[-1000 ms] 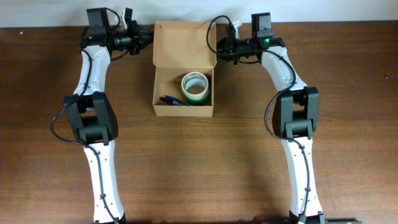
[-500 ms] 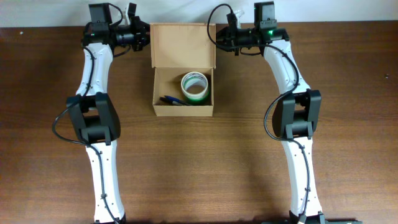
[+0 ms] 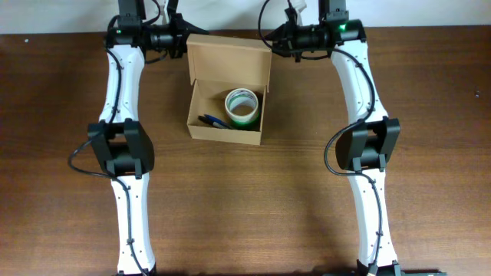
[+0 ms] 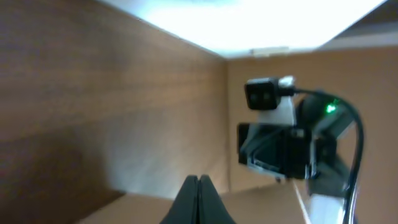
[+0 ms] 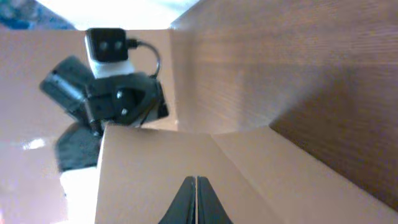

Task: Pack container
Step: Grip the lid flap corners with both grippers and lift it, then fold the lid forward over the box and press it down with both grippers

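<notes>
Container (image 3: 225, 133) — left pincer (image 3: 186, 43), right pincer (image 3: 275, 41) closed, flanking its raised lid (image 3: 230, 61).

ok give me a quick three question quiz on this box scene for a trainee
1. True or false: the container has its lid shut flat.
2. Which round thing lies in it beside the blue pens? A tape roll, B cup, C ball.
3. Fill in: the left hand and right hand are both ____.
Key: 1 false; 2 A; 3 shut.
</notes>
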Robot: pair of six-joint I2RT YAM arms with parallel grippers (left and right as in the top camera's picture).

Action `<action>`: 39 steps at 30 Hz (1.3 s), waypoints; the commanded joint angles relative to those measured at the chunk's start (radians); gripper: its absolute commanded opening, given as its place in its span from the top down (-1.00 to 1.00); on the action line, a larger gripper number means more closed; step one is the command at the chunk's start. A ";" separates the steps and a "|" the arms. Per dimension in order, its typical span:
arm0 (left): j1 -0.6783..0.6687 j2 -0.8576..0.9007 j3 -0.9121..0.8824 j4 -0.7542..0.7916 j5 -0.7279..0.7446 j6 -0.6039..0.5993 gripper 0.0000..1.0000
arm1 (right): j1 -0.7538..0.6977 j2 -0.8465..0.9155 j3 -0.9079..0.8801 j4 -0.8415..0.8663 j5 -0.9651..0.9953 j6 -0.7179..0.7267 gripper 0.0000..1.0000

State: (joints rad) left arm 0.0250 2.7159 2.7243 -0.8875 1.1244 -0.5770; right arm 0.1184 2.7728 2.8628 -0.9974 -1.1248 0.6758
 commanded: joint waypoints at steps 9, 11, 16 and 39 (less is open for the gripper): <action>-0.042 0.007 0.235 -0.592 -0.359 0.421 0.96 | 0.071 -0.012 0.198 -0.377 0.255 -0.264 0.92; -0.051 0.007 0.253 -0.664 -0.415 0.443 0.96 | 0.090 -0.012 0.225 -0.441 0.297 -0.299 0.92; -0.072 0.007 0.272 -0.800 -0.547 0.475 0.96 | 0.150 -0.028 0.279 -0.587 0.465 -0.338 0.92; -0.154 -0.373 0.273 -0.800 -1.028 0.526 0.96 | 0.292 -0.277 0.278 -0.702 0.994 -0.385 0.92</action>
State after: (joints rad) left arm -0.1146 2.3978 2.9799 -1.6840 0.2005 -0.0734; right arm 0.3820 2.5816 3.1233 -1.6924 -0.2615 0.3058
